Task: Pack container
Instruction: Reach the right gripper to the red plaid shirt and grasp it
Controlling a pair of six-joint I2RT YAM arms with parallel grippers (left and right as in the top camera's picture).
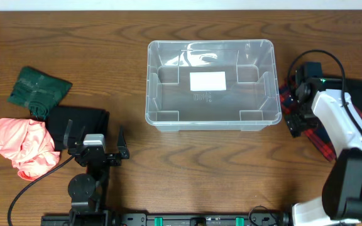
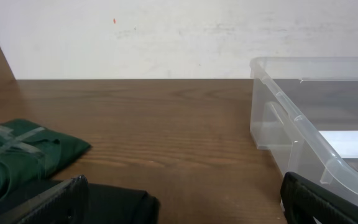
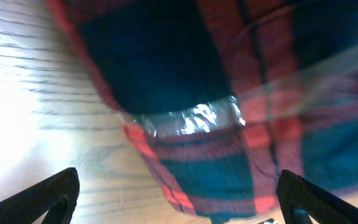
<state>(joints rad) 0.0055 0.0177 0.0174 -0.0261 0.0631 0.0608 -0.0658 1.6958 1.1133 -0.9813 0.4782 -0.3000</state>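
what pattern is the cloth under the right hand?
The cloth is red and dark blue plaid; best seen in the right wrist view.

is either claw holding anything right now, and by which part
Nothing is held. The left claw is open by the black cloth; the right claw is open over the plaid cloth, not gripping it.

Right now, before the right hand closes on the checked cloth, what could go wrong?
1. The right hand is open above the checked cloth, which has a shiny clear band across it. The fingers may pinch only the band or the top layer, so the cloth could slip or unfold.
2. The cloth lies close to the right wall of the container. If it is carried too low, it may catch the rim and push the container.
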